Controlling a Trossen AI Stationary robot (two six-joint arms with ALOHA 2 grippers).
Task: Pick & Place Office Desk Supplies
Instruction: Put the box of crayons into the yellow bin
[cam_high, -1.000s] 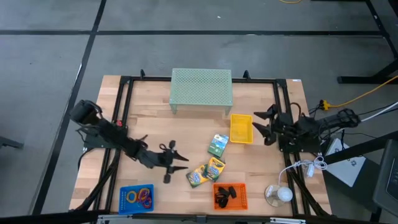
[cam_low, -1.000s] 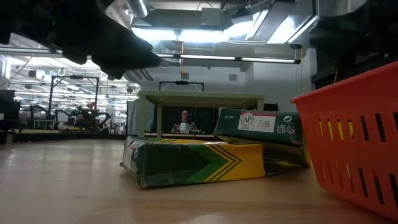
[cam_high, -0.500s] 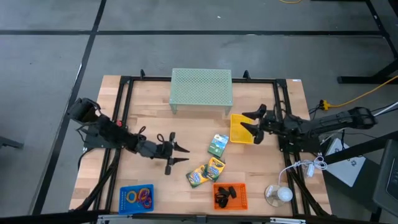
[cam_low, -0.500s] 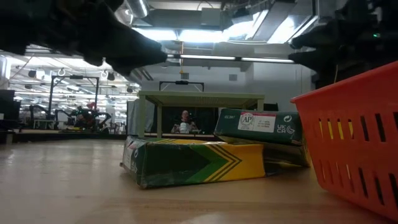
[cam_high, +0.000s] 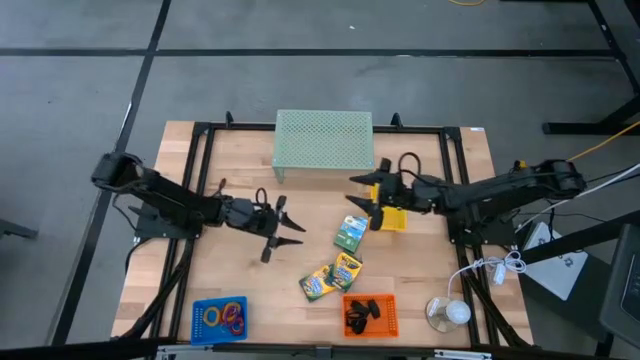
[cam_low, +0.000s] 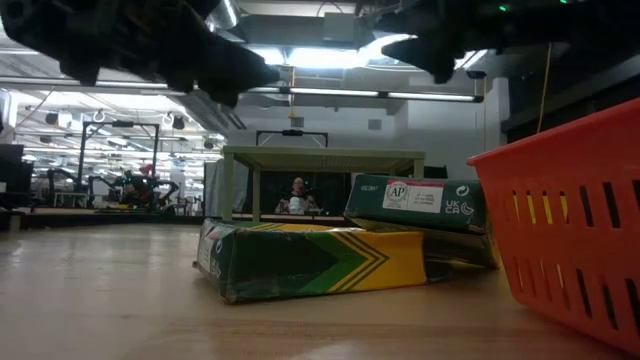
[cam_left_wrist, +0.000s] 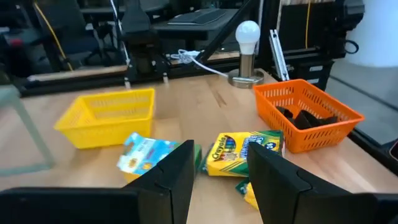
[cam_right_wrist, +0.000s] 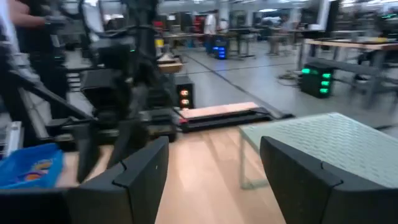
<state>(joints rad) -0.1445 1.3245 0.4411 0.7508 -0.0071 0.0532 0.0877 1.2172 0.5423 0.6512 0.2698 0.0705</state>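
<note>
Rings sit in the blue bin (cam_high: 219, 318) and black clips in the orange basket (cam_high: 370, 315), but three crayon boxes (cam_high: 333, 273) lie loose mid-table while the left gripper (cam_high: 283, 228) and right gripper (cam_high: 362, 194) hover open, empty.

Grey floor (cam_high: 80, 90) around the table; ceiling striplights (cam_low: 330, 92) over distant workbenches (cam_right_wrist: 348, 46).

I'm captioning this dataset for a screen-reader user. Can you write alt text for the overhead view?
Seen from above, a wooden table holds three crayon boxes near the middle, with the open left tool and open right tool on either side of them, both empty. A pale green mesh riser stands at the back; yellow, orange and blue baskets sit around them.
</note>
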